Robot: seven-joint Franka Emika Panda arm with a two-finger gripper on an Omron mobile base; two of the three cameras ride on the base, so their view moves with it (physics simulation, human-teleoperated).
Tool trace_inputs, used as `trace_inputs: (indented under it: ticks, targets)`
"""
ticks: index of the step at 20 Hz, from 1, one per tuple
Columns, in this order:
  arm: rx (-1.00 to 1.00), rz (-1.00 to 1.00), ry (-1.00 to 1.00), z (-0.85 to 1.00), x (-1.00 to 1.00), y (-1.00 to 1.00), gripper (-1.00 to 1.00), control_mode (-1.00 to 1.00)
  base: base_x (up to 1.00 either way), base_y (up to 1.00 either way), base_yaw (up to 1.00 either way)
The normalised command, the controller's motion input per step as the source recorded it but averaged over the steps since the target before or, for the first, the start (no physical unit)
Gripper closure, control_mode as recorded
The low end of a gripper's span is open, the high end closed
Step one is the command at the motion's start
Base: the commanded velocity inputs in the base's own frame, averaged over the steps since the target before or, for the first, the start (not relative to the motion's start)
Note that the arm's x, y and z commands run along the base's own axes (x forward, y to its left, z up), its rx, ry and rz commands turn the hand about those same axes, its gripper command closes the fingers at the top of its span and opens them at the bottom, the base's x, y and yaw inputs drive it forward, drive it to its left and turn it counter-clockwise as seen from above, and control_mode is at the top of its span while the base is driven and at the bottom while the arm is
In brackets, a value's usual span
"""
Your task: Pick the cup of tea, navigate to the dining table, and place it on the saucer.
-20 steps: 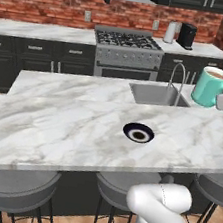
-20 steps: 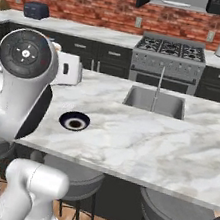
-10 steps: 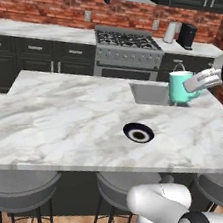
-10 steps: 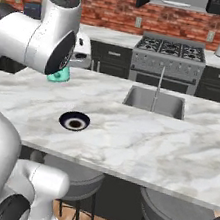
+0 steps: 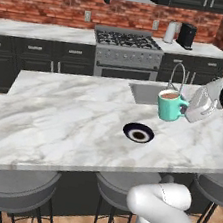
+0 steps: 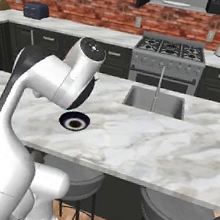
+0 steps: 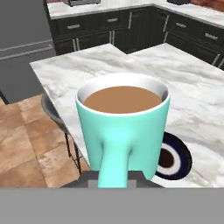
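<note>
The teal cup of tea [image 5: 170, 105], full of brown liquid, hangs upright above the dining table [image 5: 66, 122] beside the sink, a little right of and beyond the saucer [image 5: 138, 134]. My gripper [image 5: 186, 111] is shut on its handle from the right. In the hand view the cup of tea [image 7: 123, 122] is close up, my gripper [image 7: 114, 176] clamps the handle, and the black saucer [image 7: 176, 156] peeks out low behind the cup. In the right base view my arm hides the cup, and the saucer [image 6: 74, 122] lies just under the arm.
A sink [image 5: 149, 93] with a tall faucet [image 5: 177, 75] is set into the table behind the cup. Grey stools [image 5: 13, 190] line the near edge. The stove [image 5: 127, 42] and dark cabinets stand along the brick back wall.
The arm has swung the cup from the table's far right edge leftwards and lower, closer to the saucer. The saucer and the views have stayed put.
</note>
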Motion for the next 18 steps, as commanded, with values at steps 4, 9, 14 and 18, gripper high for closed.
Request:
trace_inputs:
  ticks: [4, 9, 14, 18]
  targets:
    - [0.1, 0.26, -0.16, -0.32, 0.18, -0.04, 1.0, -1.0, 0.0, 0.0, 0.0]
    - [0.01, 0.1, 0.25, -0.05, 0.51, 0.0, 1.0, -1.0, 0.0, 0.0, 0.0]
    - [0.0, 0.01, 0.11, 0.0, 0.14, -0.01, 1.0, -1.0, 0.0, 0.0, 0.0]
    - [0.0, 0.02, 0.15, -0.08, 0.2, -0.02, 1.0, -1.0, 0.0, 0.0, 0.0]
